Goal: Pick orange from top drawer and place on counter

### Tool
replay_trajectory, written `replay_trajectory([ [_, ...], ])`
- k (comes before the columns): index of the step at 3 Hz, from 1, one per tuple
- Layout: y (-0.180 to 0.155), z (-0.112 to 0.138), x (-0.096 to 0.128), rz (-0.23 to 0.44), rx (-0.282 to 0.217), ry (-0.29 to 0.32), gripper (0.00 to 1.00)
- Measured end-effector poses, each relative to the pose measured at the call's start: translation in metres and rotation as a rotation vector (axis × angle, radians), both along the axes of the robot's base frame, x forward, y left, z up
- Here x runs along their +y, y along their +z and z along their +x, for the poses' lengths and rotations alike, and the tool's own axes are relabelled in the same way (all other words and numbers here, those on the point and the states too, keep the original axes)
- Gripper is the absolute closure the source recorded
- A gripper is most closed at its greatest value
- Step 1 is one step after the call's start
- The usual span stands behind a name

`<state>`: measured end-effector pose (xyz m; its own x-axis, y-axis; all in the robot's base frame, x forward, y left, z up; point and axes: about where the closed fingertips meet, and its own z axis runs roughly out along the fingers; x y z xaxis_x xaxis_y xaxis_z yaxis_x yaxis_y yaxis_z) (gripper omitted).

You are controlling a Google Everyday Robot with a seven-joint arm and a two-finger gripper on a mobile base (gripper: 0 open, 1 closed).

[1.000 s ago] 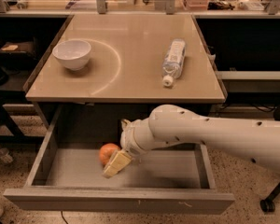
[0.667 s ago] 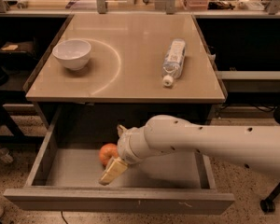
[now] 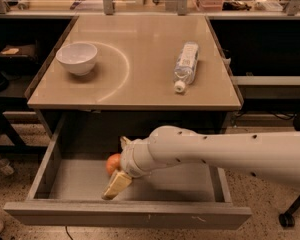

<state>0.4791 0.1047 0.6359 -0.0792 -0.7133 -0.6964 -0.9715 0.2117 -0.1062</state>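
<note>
The orange (image 3: 112, 163) lies on the floor of the open top drawer (image 3: 125, 215), left of its middle. My gripper (image 3: 118, 164) reaches down into the drawer from the right, on a white arm. It is open, with one finger (image 3: 117, 184) in front of the orange and the other (image 3: 124, 142) behind it, so the orange sits between them. The wrist hides the orange's right side. The beige counter (image 3: 140, 54) is above the drawer.
A white bowl (image 3: 77, 58) stands on the counter's left part. A clear plastic bottle (image 3: 186, 65) lies on its right part. Shelves and clutter run along the back. A dark table frame stands at the left.
My gripper has moved left and lower in the drawer, so its fingers now straddle the orange. The orange has not moved.
</note>
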Motion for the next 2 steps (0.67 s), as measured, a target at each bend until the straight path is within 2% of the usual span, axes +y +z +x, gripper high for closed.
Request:
replay_trajectory([
  [1,-0.0084,-0.0003,0.0070,-0.003,0.011,0.012,0.00],
  [2,-0.0085,-0.0004,0.0073,-0.003,0.011,0.013,0.18],
])
